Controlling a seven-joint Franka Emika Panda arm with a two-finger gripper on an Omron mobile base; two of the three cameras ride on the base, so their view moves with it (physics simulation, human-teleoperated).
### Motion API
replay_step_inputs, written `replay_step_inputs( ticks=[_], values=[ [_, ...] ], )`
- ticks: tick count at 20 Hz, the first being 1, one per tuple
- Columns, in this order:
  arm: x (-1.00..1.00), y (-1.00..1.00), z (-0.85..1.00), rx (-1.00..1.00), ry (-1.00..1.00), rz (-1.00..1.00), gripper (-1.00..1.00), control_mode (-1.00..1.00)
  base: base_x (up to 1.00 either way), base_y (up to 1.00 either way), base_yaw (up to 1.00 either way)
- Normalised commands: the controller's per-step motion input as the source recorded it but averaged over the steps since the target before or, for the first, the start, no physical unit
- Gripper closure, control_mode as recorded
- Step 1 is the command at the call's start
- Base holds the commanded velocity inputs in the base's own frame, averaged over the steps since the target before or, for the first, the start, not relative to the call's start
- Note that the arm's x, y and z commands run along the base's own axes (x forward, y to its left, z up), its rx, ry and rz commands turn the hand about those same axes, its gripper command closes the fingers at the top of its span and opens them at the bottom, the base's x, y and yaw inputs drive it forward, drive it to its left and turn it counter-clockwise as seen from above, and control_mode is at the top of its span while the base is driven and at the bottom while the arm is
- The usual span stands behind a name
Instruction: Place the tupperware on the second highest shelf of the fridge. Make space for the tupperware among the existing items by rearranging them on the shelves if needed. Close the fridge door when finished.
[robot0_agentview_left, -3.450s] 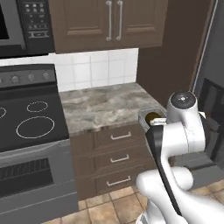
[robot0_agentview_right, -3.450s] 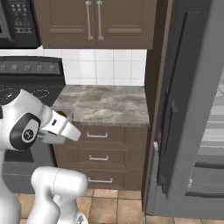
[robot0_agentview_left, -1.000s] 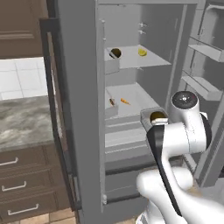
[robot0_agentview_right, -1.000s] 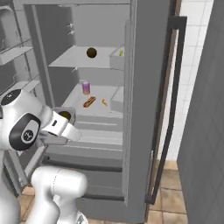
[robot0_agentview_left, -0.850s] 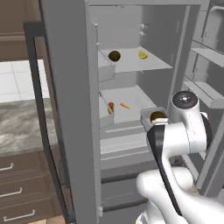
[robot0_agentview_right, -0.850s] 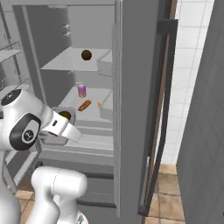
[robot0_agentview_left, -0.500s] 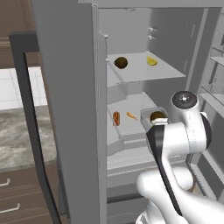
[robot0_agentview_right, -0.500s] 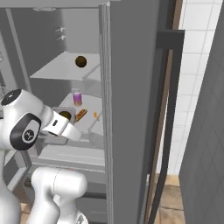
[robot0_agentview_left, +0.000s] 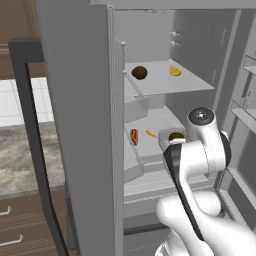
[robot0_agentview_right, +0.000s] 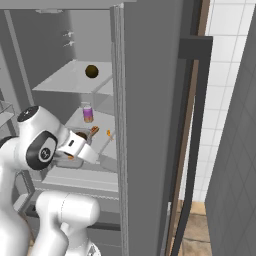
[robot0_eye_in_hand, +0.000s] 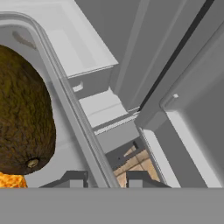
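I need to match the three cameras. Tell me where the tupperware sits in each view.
Left base view: the tupperware is right of centre, just behind the arm's top joint.
Right base view: lower left, at the arm's wrist.
Hand view: its rim runs down the left half, between the finger tips.
Shared landmark: the dark brown round lump on the shelf above.

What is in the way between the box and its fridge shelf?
Nothing blocks the way: the fridge stands open and the tupperware, held in the gripper, hangs right before the second highest shelf. On that shelf lie a sausage in bun, a carrot and a purple jar, which may crowd the spot.
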Motion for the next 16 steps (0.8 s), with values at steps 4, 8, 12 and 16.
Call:
replay_step_inputs(
  ticks=[4,8,12,16],
  values=[
    [0.15,-0.23,-0.37,0.00,-0.12,-0.01,1.00,-1.00,0.00,0.00,0.00],
    [0.19,-0.16,-0.49,0.00,-0.25,0.00,1.00,-1.00,0.00,0.00,0.00],
    [0.47,-0.18,-0.37,0.01,-0.14,0.00,1.00,-1.00,0.00,0.00,0.00],
    [0.46,-0.18,-0.12,0.04,-0.01,0.00,1.00,-1.00,0.00,0.00,0.00]
  ],
)
